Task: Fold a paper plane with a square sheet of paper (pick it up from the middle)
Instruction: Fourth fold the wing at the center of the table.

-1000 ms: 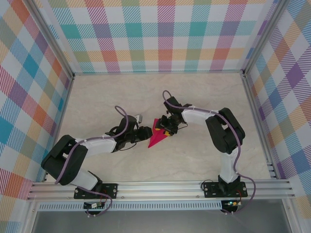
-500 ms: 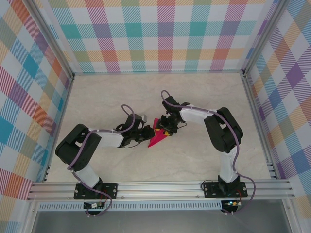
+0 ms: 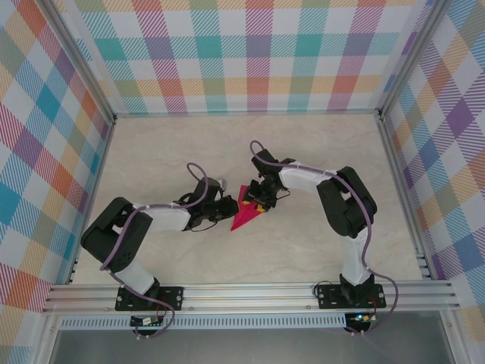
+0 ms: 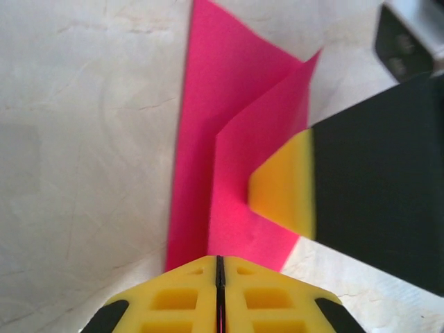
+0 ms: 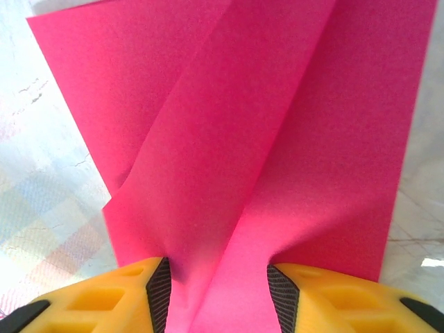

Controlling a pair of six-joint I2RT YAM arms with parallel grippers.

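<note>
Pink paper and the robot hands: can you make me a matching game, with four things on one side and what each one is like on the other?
Things:
1. magenta-pink folded paper sheet
2. left hand
3. right hand
4. table top

What it is like:
A. pinched shut on the paper's edge
B. cream, with a marble look
C. creased, lying between the two hands
D. fingers apart, with paper running between them

Right pairs: 1-C, 2-A, 3-D, 4-B
</note>
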